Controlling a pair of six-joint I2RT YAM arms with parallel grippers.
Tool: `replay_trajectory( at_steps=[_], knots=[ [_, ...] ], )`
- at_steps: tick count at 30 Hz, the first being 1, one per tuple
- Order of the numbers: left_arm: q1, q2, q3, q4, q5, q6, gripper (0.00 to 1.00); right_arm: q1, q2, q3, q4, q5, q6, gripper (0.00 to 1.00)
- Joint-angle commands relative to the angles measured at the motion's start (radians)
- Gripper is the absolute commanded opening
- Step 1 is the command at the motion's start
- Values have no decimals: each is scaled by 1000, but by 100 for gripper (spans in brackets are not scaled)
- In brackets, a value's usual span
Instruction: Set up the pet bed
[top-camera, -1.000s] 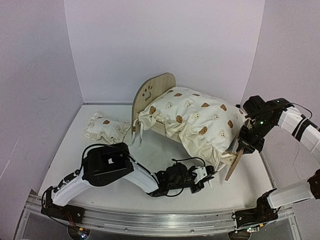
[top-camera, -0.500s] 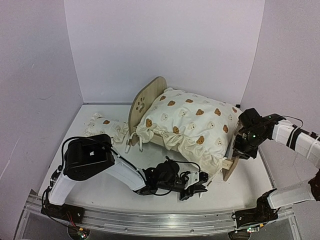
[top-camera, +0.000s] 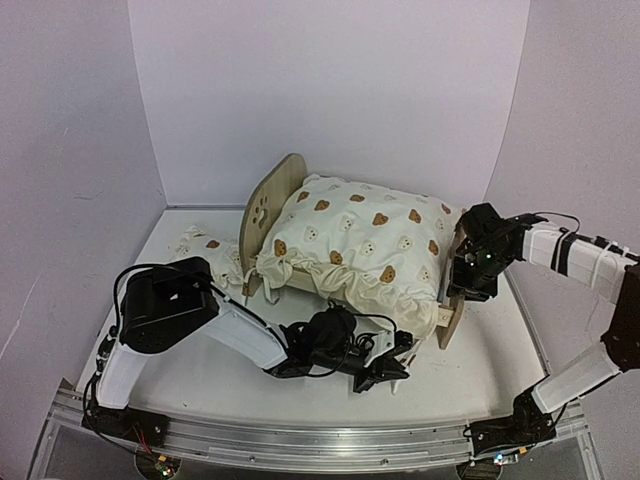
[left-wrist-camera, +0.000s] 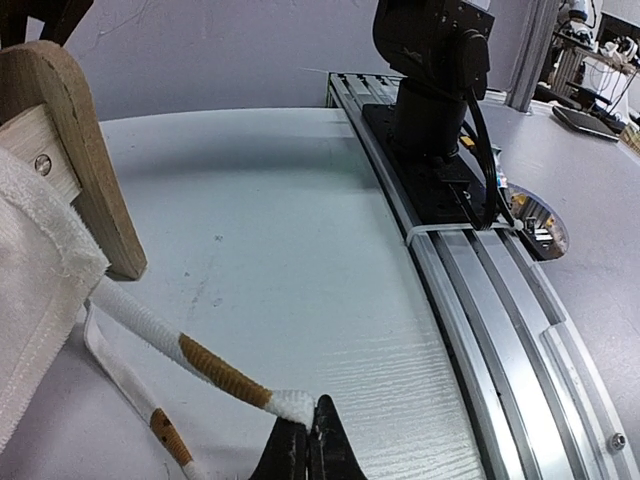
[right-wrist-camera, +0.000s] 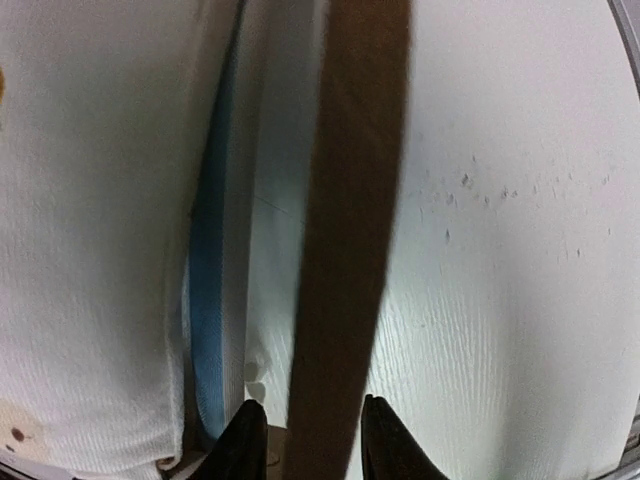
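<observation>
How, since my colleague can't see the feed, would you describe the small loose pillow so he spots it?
Start at the wooden pet bed mid-table. Just left of its paw-print headboard lies the small pillow. It has the same bear print as the big cushion but is far smaller and off the bed.

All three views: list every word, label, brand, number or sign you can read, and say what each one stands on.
Words, numbers, brands: none can be read in any view.
Only sign: a paw-print cutout, on the pet bed.
The cushion has printed bear faces, but no lettering.
</observation>
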Motion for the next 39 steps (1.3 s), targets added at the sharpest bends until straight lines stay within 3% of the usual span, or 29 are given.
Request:
replay_trajectory(
  at_steps=[1, 4, 8, 12, 14, 16, 21, 24, 33, 36, 39],
  knots=[
    [44, -93, 3, -17, 110, -107, 0, 33, 17, 119, -105, 94, -192, 54],
    [93, -105, -7, -19, 149, -165, 0, 76, -55, 168, -257, 164, -189, 68],
    [107, -101, -10, -27, 193, -166, 0, 153, -126, 230, -335, 105, -189, 75],
    [105, -79, 14, -28, 227, -216, 0, 289, -108, 193, -198, -191, -149, 77],
    [98, -76, 19, -29, 224, -214, 0, 320, -95, 130, -96, -242, -109, 78],
    [88, -80, 20, -28, 212, -210, 0, 326, -65, 104, -55, -182, -79, 77],
    [53, -98, 17, -31, 178, -191, 0, 326, 5, 124, -48, 128, 9, 64],
    [28, -104, 19, -36, 176, -178, 0, 327, -17, 102, -39, 241, 71, 63],
    [4, -64, 81, -47, 191, -176, 0, 368, 45, 57, 38, 275, 76, 52],
    [4, -61, 88, -50, 188, -168, 0, 401, 80, 73, 39, 294, 63, 41],
    [3, -58, 94, -55, 185, -166, 0, 403, 84, 83, -13, 339, 103, 13]
  ],
)
